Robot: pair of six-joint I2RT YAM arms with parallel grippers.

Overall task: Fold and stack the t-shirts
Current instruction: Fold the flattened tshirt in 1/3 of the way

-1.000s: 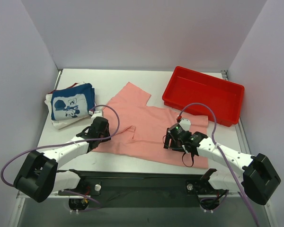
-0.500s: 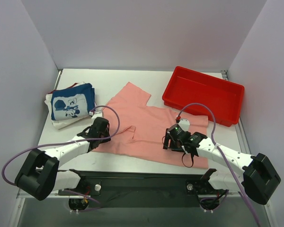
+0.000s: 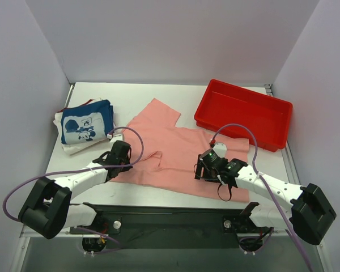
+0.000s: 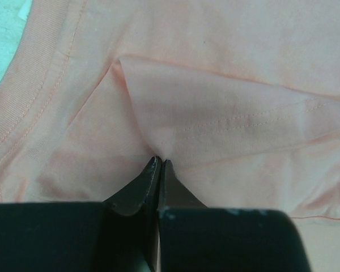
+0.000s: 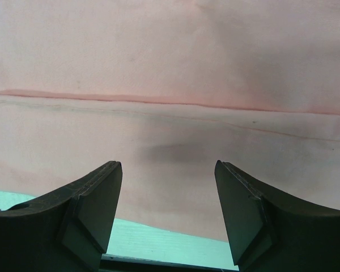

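Observation:
The salmon-pink t-shirt (image 3: 175, 150) lies spread on the table between the arms. My left gripper (image 3: 122, 161) is at its left edge, jaws shut, pinching a raised fold of the pink cloth (image 4: 215, 122) at the tips (image 4: 160, 162). My right gripper (image 3: 202, 170) is open and empty, low over the shirt's near right part. Its fingers (image 5: 99, 192) straddle flat pink cloth (image 5: 175, 68) near the hem. The navy mouse-print t-shirt (image 3: 85, 126) lies folded on a white one (image 3: 73, 148) at the far left, with a red edge (image 3: 73, 106) showing behind.
The red plastic tray (image 3: 275, 105) stands at the back right, close to the shirt's back right corner. White walls enclose the table on three sides. A strip of bare table (image 5: 158, 238) shows below the hem in the right wrist view.
My right gripper has stayed nearly in place over the shirt, still open. The left gripper and the shirt have hardly moved.

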